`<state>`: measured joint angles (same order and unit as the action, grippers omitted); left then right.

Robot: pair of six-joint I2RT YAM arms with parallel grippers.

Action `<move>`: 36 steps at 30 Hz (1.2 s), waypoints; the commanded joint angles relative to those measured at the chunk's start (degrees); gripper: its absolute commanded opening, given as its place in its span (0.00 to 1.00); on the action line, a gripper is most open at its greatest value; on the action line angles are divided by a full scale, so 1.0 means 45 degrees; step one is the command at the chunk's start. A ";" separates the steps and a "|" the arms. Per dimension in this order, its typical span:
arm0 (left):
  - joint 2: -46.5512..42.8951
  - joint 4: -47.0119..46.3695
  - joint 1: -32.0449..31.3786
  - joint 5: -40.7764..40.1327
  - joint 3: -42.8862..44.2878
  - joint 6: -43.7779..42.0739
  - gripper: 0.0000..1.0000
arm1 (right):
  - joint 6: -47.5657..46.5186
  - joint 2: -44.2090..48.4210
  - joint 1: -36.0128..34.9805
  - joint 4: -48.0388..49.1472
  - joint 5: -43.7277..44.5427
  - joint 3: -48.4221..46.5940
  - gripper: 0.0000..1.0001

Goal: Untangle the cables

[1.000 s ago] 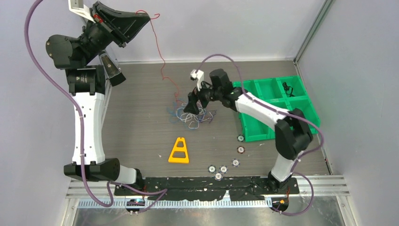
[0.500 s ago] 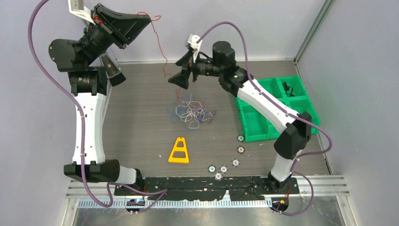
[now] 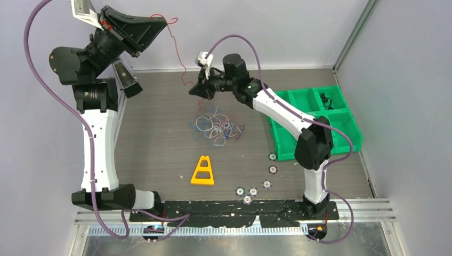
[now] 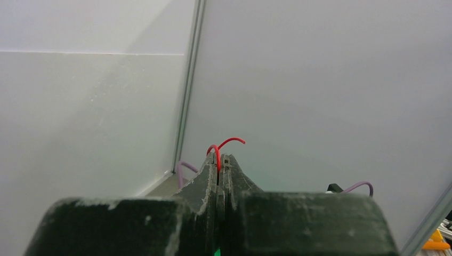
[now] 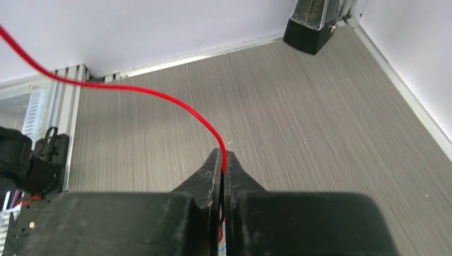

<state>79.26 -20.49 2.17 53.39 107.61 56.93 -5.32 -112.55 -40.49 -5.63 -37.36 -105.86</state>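
The grey wood-grain table [image 3: 154, 138] carries everything, with the two white-and-black arms rising from its near edge. The left arm [image 3: 98, 138] stands tall along the left side and lifts its black left gripper [image 3: 168, 20] high near the back wall. In the left wrist view that gripper [image 4: 218, 160] has its jaws pressed together on the thin red cable [image 3: 180, 56], a short curl of which pokes out above the tips. The right arm [image 3: 285, 114] reaches across to the far middle of the table. Its right gripper [image 3: 194, 90] is raised above the surface, and in the right wrist view [image 5: 223, 161] its jaws are likewise pinched on the same red cable, which sweeps away to the upper left. The strand hangs loosely between the two grippers, and below the right one it drops toward the tangle. A green plastic compartment bin [image 3: 298, 151] sits at the right side. The loose bundle of blue, red and white cables [image 3: 216, 127] lies flat mid-table, just nearer than the right gripper. Nearer still lie a yellow triangular frame [image 3: 203, 170] and, to its right, a scatter of small round discs [image 3: 253, 191].
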 commanded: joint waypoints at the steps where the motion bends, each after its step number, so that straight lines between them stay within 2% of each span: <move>1: -0.0997 0.1251 0.0449 -0.0527 -0.1149 -0.1340 0.00 | 0.0188 0.1069 0.0156 0.0255 0.0286 -0.2949 0.05; 2: -0.1267 0.1731 0.0539 -0.0703 -0.1754 -0.1893 0.00 | 0.0553 0.0896 0.0231 0.0118 0.0405 -0.3814 0.05; 3: -0.1574 0.2145 0.0604 -0.0932 -0.2489 -0.2529 0.00 | 0.0731 0.0786 0.0361 -0.0102 0.0468 -0.5775 0.05; 5: -0.2224 0.2642 0.0712 -0.1506 -0.4226 -0.3551 0.00 | 0.1096 0.0580 0.0418 -0.0149 0.0559 -0.7759 0.05; 6: -0.2419 0.2796 0.0740 -0.1663 -0.4903 -0.3852 0.00 | 0.1120 0.0720 0.0421 -0.0074 0.0495 -0.7947 0.05; 8: -0.2701 0.3223 0.0744 -0.1903 -0.6096 -0.4274 0.00 | 0.1761 0.1340 0.0370 0.0399 0.0298 -0.7079 0.05; 10: -0.2859 0.3317 0.0747 -0.1917 -0.7337 -0.4380 0.00 | 0.1873 0.2067 0.0270 0.0741 0.0242 -0.4580 0.05; 11: -0.2904 0.3381 0.0732 -0.1902 -0.7923 -0.4453 0.00 | 0.1887 0.2250 0.0253 0.0972 0.0375 -0.2515 0.05; 14: -0.2871 0.3536 0.0636 -0.1235 -0.9270 -0.4760 0.00 | 0.1318 0.1927 0.0267 -0.0277 0.0316 0.0560 0.05; 16: -0.2897 0.4275 0.0421 -0.0671 -0.9739 -0.5761 0.00 | 0.1334 0.1604 0.0321 -0.0735 -0.0044 0.1040 0.06; 19: -0.2997 0.6781 -0.0191 -0.0345 -0.9867 -0.9047 0.00 | 0.1869 0.2016 0.0328 -0.0081 -0.0337 0.1134 0.06; 22: -0.3049 0.8466 -0.0840 -0.0458 -1.0033 -1.1219 0.00 | 0.2679 0.1858 0.0427 0.0067 -0.0351 -0.1005 0.05; 25: -0.3056 0.8711 -0.0842 -0.0012 -1.0294 -1.1980 0.01 | 0.3495 0.1603 0.0519 0.0186 -0.0440 -0.3090 0.06; 26: -0.3097 0.8579 -0.0848 0.0233 -1.0429 -1.2139 0.09 | 0.3836 0.1581 0.0520 0.0289 -0.0465 -0.3778 0.05; 28: -0.3189 0.7943 -0.0872 0.0454 -1.0759 -1.2180 0.43 | 0.4300 0.1624 0.0521 0.0628 -0.0495 -0.4333 0.05; 30: -0.3265 0.7289 -0.0874 0.0286 -1.0991 -1.2089 0.66 | 0.4673 0.1600 0.0521 0.0765 -0.0538 -0.4732 0.05; 36: -0.3265 0.5413 -0.0991 -0.0104 -1.0504 -1.1815 0.99 | 0.4461 0.1653 0.0525 0.0590 -0.0532 -0.4876 0.05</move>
<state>66.22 12.38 -1.87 52.93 57.65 5.13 13.61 -104.81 -37.91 -3.53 -38.85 -127.39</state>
